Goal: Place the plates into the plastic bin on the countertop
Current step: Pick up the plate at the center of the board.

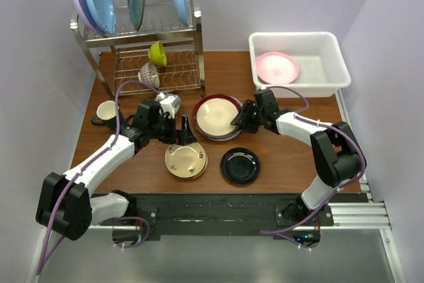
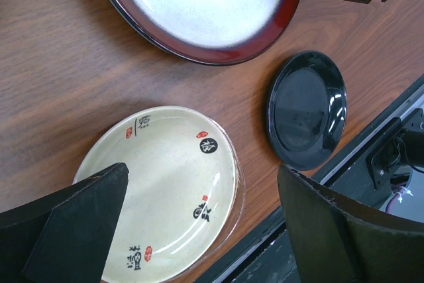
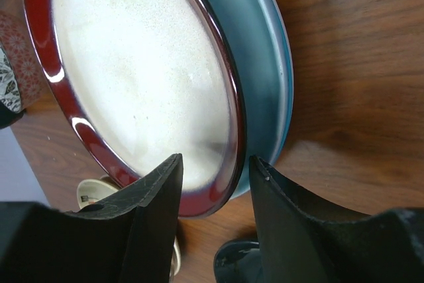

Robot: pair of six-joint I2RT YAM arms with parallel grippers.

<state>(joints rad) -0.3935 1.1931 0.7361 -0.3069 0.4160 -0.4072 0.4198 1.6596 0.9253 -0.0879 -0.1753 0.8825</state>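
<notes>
Lying face-up at desk (image 1: 278,157) centre atop a teal plate (image 3: 262,91): the round, glossy maroon-rimmed plate (image 1: 217,114). Straddling its 3 o'clock rim with the right end effector (image 3: 215,164), fingers apart. Hovering at 12 o'clock over the gold-tan plate (image 2: 165,164) with the left end effector (image 2: 202,170), fingers spread wide.

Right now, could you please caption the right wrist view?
Right tool straddles the maroon-rimmed plate stacked on a teal plate.
</notes>
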